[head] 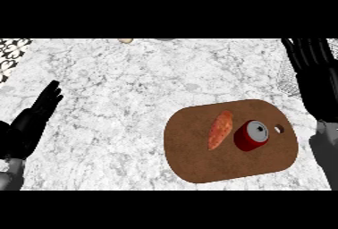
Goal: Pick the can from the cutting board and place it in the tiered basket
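Where the cutting board [198, 166] lies, the red can [251, 136] sits on it.

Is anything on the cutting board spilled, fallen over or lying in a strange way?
Nothing stands out. The red can stands upright on the cutting board, beside an orange vegetable lying flat, and nothing is spilled.

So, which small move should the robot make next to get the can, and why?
Probably it should bring the right hand across toward the red can. The can sits on the cutting board, touched by neither hand, with an orange vegetable beside it. The right hand is open and much nearer to the can than the left hand, so it seems the better one to use.
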Robot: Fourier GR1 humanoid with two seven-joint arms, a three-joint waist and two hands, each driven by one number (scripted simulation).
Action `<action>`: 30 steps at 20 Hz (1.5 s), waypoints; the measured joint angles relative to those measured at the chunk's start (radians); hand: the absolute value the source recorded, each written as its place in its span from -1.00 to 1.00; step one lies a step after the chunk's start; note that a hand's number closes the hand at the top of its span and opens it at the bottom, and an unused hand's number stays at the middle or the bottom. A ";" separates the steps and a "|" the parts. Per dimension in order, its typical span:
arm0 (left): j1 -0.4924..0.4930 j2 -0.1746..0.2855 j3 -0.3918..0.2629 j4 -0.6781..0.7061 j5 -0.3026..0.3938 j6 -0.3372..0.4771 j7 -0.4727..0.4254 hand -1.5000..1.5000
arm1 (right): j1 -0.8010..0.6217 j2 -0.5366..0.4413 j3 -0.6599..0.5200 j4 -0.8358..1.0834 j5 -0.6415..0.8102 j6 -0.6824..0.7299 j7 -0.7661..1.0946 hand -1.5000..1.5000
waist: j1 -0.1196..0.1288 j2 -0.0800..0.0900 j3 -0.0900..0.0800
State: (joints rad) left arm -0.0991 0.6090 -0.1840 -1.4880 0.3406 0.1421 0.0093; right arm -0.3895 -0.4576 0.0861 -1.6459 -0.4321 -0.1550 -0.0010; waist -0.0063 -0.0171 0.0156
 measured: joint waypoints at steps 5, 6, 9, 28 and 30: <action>-0.030 -0.084 -0.047 -0.005 -0.028 0.003 -0.019 0.00 | -0.024 0.084 0.095 0.076 0.094 -0.095 0.077 -1.00 | 0.010 0.014 -0.012; -0.036 -0.111 -0.062 0.002 -0.034 0.005 -0.035 0.00 | -0.033 0.105 0.123 0.098 0.116 -0.121 0.108 -1.00 | 0.012 0.016 -0.014; -0.038 -0.178 -0.108 0.022 -0.035 -0.003 -0.057 0.00 | -0.025 0.138 0.199 0.176 0.226 -0.215 0.162 -1.00 | 0.011 0.022 -0.018; -0.018 -0.286 -0.121 0.126 -0.073 -0.026 -0.132 0.00 | -0.197 -0.212 0.461 -0.002 0.587 0.082 0.713 -1.00 | -0.024 -0.006 -0.026; -0.017 -0.287 -0.119 0.131 -0.070 -0.029 -0.132 0.00 | -0.238 -0.263 0.491 -0.041 0.571 0.198 0.809 -1.00 | -0.021 -0.005 -0.026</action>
State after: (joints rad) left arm -0.1161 0.3217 -0.3026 -1.3567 0.2704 0.1130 -0.1227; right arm -0.6273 -0.7210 0.5772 -1.6866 0.1385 0.0426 0.8075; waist -0.0273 -0.0222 -0.0104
